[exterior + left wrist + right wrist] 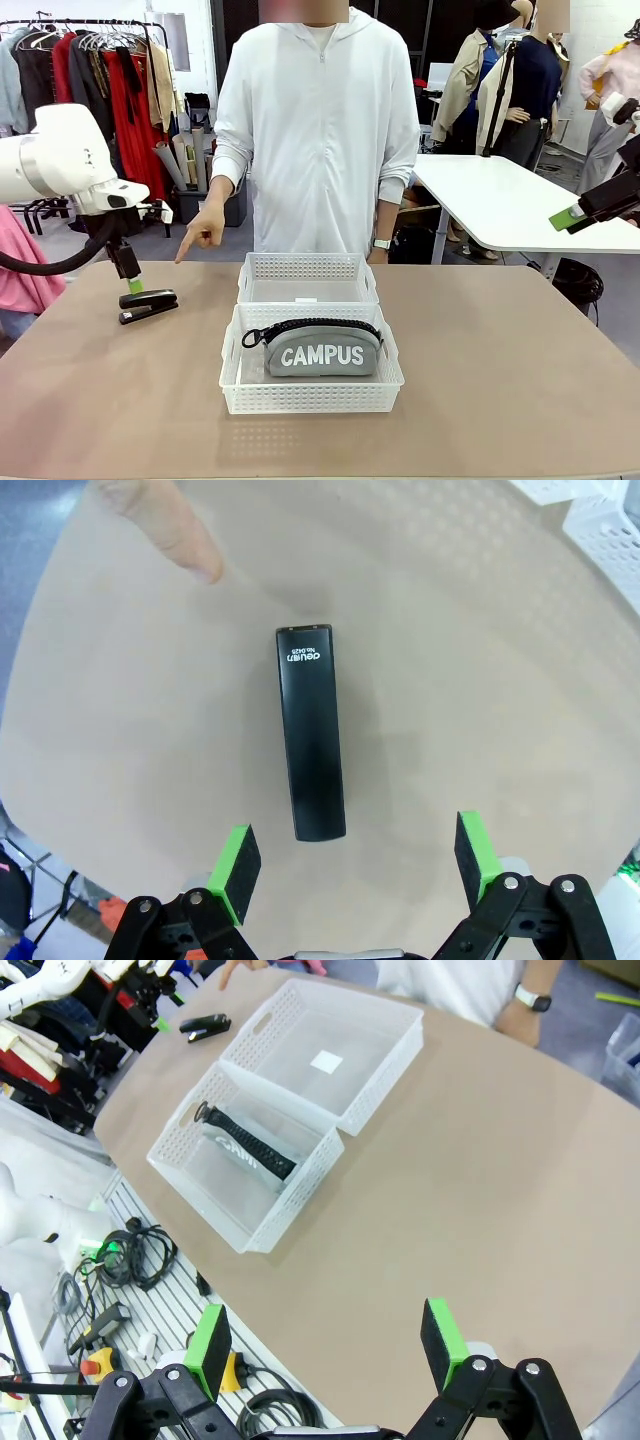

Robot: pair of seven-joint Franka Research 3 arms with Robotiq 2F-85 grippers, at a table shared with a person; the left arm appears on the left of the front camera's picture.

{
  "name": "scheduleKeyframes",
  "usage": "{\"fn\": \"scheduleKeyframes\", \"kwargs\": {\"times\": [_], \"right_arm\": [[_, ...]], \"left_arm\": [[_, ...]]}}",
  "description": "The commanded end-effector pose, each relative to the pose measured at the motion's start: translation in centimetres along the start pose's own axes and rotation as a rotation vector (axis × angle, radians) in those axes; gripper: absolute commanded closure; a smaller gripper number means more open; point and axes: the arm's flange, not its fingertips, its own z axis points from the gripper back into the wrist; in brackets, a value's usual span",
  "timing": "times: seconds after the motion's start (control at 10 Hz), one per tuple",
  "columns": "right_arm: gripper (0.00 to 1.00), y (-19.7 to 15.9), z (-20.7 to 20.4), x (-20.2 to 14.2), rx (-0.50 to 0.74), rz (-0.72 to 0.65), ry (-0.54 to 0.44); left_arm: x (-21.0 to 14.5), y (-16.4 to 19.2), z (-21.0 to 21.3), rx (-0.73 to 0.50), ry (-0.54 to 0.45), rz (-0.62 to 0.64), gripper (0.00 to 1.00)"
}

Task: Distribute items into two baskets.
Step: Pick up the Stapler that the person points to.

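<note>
Hovering close above the stapler (310,730), the left tool (356,852) has its jaws spread wide and grips nothing. In the left wrist view the stapler lies flat on the bench (500,380), straight ahead of the tool. Its long axis runs away from the tool, crosswise to the line between the two green pads, so closing them would likely pinch its narrow sides. Its near end sits a little closer to one pad than the other, which suggests a small sideways correction before descending. A person's hand (205,232) points a finger down at the bench just beyond the stapler's far end, apart from it. The right tool (327,1345) is also wide open and empty, held high off the bench's right side and well apart from the stapler, so the left arm is clearly the nearer one. Counted: two baskets, touching end to end at mid-bench, one stapler and one pouch (322,350). The pouch stands in the near basket (312,398); the far basket (308,265) holds only its label, so the stapler probably belongs there, to the right of where it now lies.
</note>
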Motion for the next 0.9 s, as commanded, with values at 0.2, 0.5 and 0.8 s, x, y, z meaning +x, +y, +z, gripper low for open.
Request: {"fn": "scheduleKeyframes", "kwargs": {"times": [0.2, 0.5, 0.8], "right_arm": [[0.0, 0.2, -0.1, -0.1, 0.009, 0.01, -0.02], [0.0, 0.2, -0.1, -0.1, 0.009, 0.01, -0.02], [0.0, 0.2, -0.1, -0.1, 0.009, 0.01, -0.02]], "left_arm": [[-0.5, 0.1, -2.8, 0.031, -0.005, -0.063, 0.0], [0.1, 0.6, -4.6, 0.067, -0.014, -0.1, 0.0], [1.4, 1.0, -5.4, 0.057, -0.026, -0.107, 0.0]]}}
